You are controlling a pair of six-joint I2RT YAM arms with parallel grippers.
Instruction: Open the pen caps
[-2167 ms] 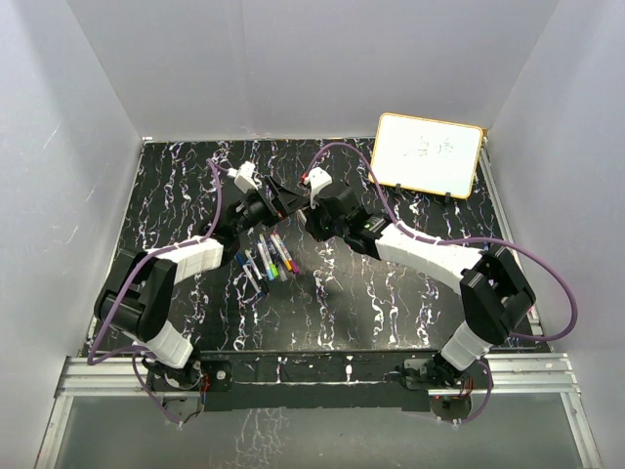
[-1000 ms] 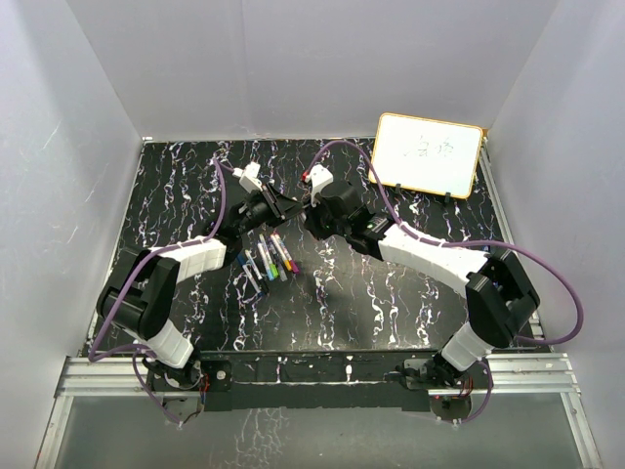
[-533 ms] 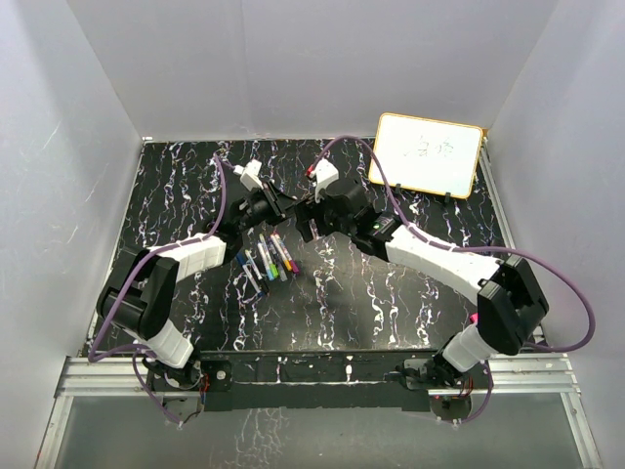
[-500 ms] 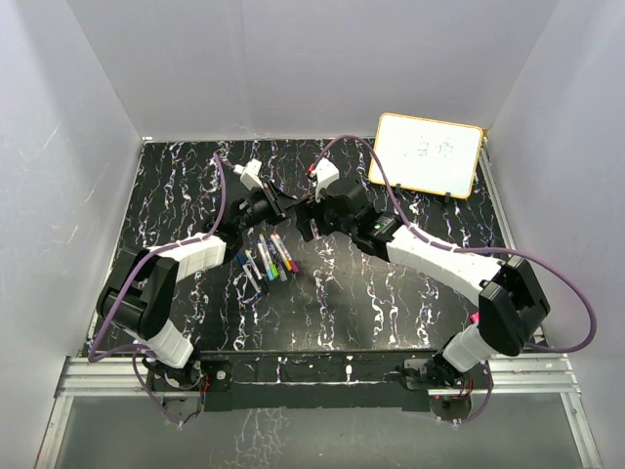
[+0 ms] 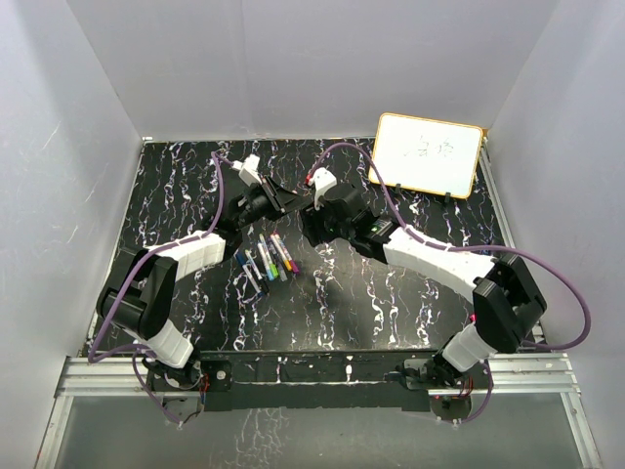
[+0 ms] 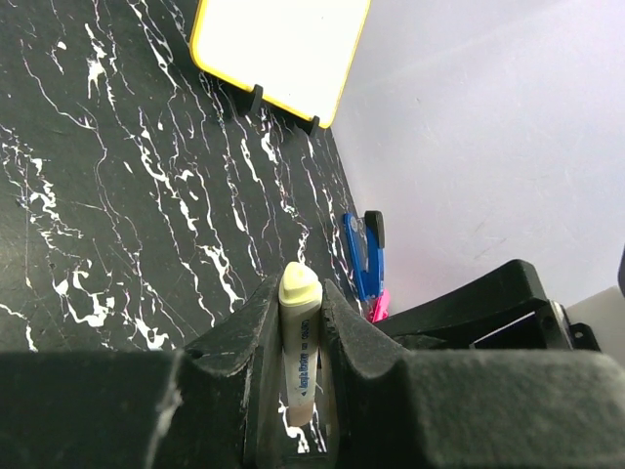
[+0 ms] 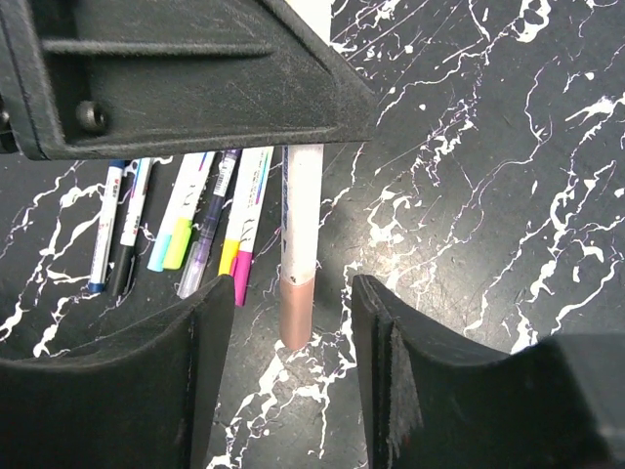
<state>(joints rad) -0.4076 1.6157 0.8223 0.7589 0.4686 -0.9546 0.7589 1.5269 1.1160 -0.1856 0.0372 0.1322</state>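
My left gripper (image 6: 298, 293) is shut on a white-barrelled pen (image 6: 299, 352), whose pale yellow end (image 6: 299, 287) sticks out past the fingertips. In the right wrist view the same pen (image 7: 301, 205) reaches down from the left gripper's black body (image 7: 176, 78), and it ends in a brownish-pink cap (image 7: 296, 315). My right gripper (image 7: 291, 318) is open, one finger on each side of that cap, with a gap on both sides. Several more pens (image 7: 186, 230) with coloured caps lie in a row on the black marbled table (image 5: 391, 293). From above, both grippers (image 5: 276, 200) (image 5: 305, 227) meet over the pens (image 5: 266, 259).
A yellow-framed whiteboard (image 5: 428, 154) stands at the back right. A blue chunky object (image 6: 361, 256) and a pink strip (image 6: 379, 305) lie near the right wall. White walls close in the table on three sides.
My right gripper was shut at the pen's end a few seconds ago, and now it stands open round the cap. The left gripper, now holding the pen, has moved slightly up and toward the back.
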